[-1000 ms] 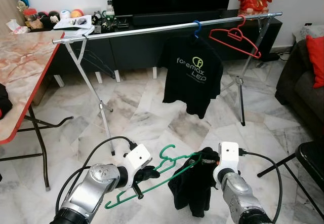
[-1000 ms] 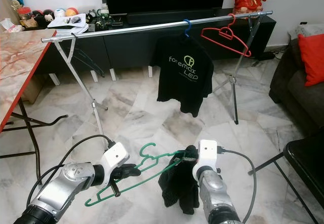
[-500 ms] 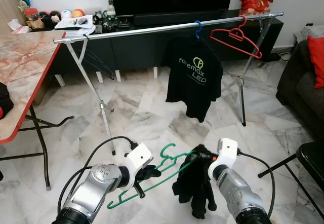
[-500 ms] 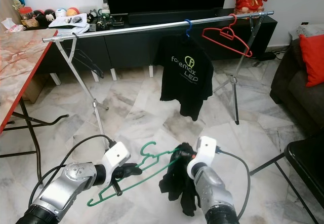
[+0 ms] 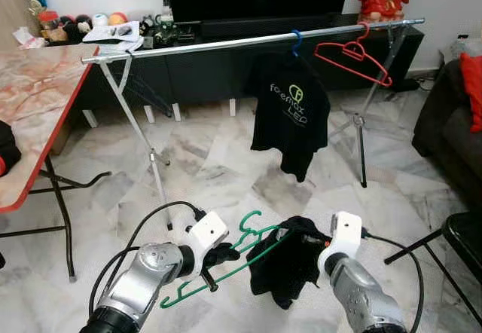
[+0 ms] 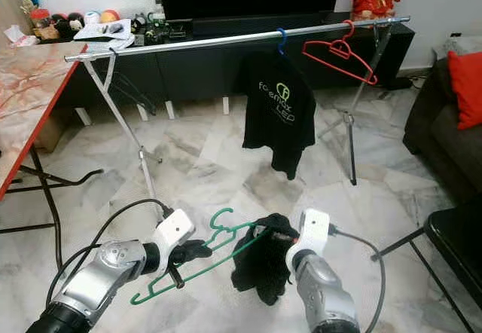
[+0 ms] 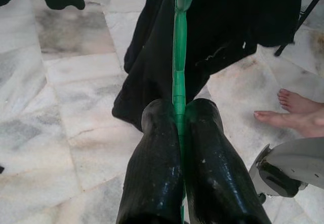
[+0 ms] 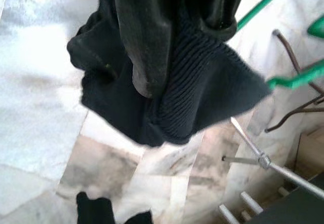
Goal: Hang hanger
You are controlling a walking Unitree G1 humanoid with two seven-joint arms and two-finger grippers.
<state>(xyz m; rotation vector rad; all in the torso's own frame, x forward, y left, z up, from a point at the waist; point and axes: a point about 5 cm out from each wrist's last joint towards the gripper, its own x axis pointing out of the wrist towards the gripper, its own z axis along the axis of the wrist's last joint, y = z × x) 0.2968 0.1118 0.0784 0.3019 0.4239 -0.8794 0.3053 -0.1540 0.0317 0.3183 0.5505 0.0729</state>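
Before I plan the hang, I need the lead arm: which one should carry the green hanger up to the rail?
Left. The left tool is shut on the green hanger, near its hook. The right tool holds only the black garment draped on it; the rail lies ahead.

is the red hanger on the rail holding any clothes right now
No, the red hanger hangs bare on the rail, beside the black shirt on its blue hanger.

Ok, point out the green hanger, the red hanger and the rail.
green hanger (image 5: pixel 248 218), left eye view, its hook.
red hanger (image 5: pixel 354 50), left eye view, below its hook.
rail (image 5: pixel 211 45), left eye view, bare middle stretch.
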